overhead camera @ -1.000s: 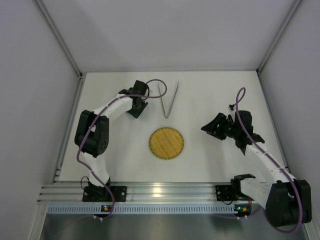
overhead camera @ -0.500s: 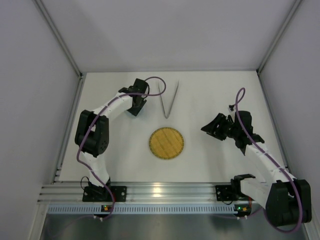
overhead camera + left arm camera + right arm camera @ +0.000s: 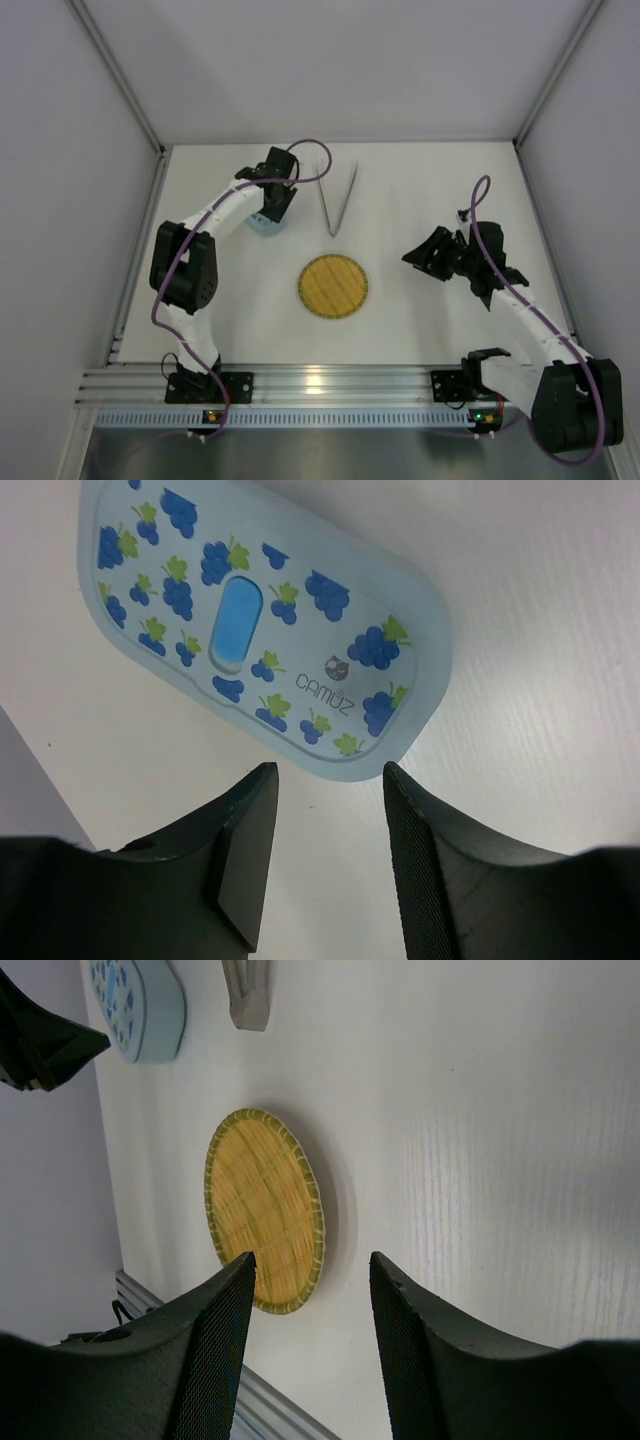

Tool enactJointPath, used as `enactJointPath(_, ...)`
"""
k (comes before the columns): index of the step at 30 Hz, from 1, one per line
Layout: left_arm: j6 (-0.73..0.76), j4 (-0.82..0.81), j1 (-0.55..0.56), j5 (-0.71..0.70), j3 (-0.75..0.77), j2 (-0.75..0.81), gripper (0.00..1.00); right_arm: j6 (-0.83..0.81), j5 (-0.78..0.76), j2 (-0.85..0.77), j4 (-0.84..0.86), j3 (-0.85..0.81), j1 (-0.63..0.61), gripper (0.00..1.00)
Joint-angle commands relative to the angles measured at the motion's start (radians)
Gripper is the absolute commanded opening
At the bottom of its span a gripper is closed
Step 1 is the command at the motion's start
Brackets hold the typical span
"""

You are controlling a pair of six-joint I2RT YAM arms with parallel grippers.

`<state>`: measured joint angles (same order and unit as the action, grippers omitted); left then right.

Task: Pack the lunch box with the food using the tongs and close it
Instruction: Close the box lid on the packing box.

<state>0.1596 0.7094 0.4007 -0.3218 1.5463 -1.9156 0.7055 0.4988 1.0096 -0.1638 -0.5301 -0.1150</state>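
Note:
The lunch box (image 3: 270,620) lies shut on the table, its light-blue lid printed with blue grapes. From above only a light-blue corner of the lunch box (image 3: 264,227) shows under my left gripper (image 3: 272,208). My left gripper (image 3: 328,772) hovers over the box's near edge, open and empty. The silver tongs (image 3: 335,200) lie in a narrow V just right of it. My right gripper (image 3: 410,260) hangs open to the right of the plate, and the right gripper (image 3: 312,1260) holds nothing. No food is in view.
A round yellow woven plate (image 3: 334,286) sits bare at the table's middle. The right wrist view shows the plate (image 3: 265,1210), the lunch box (image 3: 135,1005) and the tongs' joined end (image 3: 248,990). White walls close in the left, far and right sides.
My left gripper has drawn back toward the far side, and the light-blue box that it covered now shows beneath it. The right arm has not moved.

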Motion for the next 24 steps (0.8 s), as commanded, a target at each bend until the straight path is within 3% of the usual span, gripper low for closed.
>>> enactJointPath(1, -0.078, -0.01, -0.002, 0.008, 0.096, 0.056, 0.53, -0.023, 0.003, 0.006, 0.037, 0.002, -0.014, 0.49)
enactJointPath(10, -0.195, 0.001, -0.005, -0.059, 0.264, -0.092, 0.54, -0.034, 0.0, 0.007, 0.032, -0.008, -0.015, 0.49)
enactJointPath(24, -0.267, 0.018, -0.072, -0.094, 0.241, -0.243, 0.53, -0.06, -0.006, 0.02, 0.032, 0.004, -0.015, 0.49)
